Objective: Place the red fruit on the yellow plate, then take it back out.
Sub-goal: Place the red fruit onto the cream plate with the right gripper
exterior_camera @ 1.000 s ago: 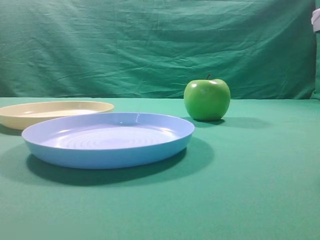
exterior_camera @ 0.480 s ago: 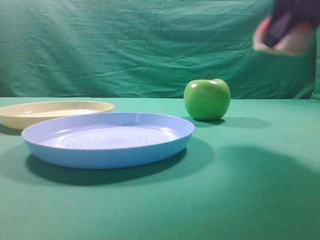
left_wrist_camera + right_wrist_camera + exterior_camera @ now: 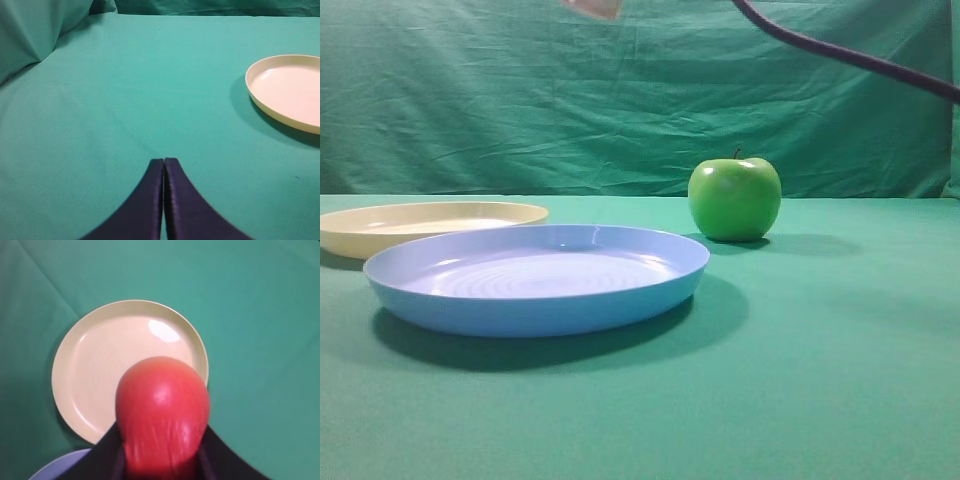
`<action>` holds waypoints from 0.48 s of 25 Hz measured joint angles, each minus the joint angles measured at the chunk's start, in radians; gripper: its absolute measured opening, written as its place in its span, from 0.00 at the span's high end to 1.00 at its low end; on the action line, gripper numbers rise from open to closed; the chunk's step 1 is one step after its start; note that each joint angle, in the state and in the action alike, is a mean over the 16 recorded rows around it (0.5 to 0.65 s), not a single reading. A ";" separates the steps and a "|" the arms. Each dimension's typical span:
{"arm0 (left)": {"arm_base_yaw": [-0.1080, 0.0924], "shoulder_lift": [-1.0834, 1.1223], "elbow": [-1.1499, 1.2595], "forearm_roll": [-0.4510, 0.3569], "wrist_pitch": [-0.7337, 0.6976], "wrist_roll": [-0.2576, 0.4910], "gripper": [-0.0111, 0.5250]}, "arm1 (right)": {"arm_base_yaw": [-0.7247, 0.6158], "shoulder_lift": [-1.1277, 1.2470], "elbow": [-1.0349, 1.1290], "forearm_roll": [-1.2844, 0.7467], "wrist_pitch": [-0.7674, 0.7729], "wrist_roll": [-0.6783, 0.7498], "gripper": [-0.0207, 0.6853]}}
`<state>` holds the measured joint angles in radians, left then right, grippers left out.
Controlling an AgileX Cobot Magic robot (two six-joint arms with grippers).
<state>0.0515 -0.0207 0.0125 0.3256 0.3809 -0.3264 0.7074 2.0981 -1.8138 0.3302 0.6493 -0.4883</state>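
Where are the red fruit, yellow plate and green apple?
red fruit [image 3: 162, 410], right wrist view, middle of its red skin.
yellow plate [image 3: 107, 365], right wrist view, bare plate floor.
green apple [image 3: 734, 200], exterior high view, front of its body.

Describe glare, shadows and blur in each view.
Exterior high: blue plate and green apple sharp, casting soft shadows rightward. Right wrist: glare patch on the yellow plate; red fruit close, slightly soft. Left wrist: even light, plate shadow falling left.
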 joint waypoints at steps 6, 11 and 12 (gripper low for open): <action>0.000 0.000 0.000 0.000 0.000 0.000 0.98 | 0.032 0.144 -0.079 0.008 -0.068 -0.030 0.66; 0.000 0.000 0.000 0.000 0.000 0.000 0.98 | 0.041 0.210 -0.099 0.020 -0.123 -0.042 0.50; 0.000 0.000 0.000 0.000 0.000 0.000 0.98 | 0.041 0.217 -0.100 0.022 -0.130 -0.045 0.46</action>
<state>0.0515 -0.0207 0.0125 0.3256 0.3809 -0.3264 0.7484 2.3155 -1.9140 0.3522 0.5196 -0.5330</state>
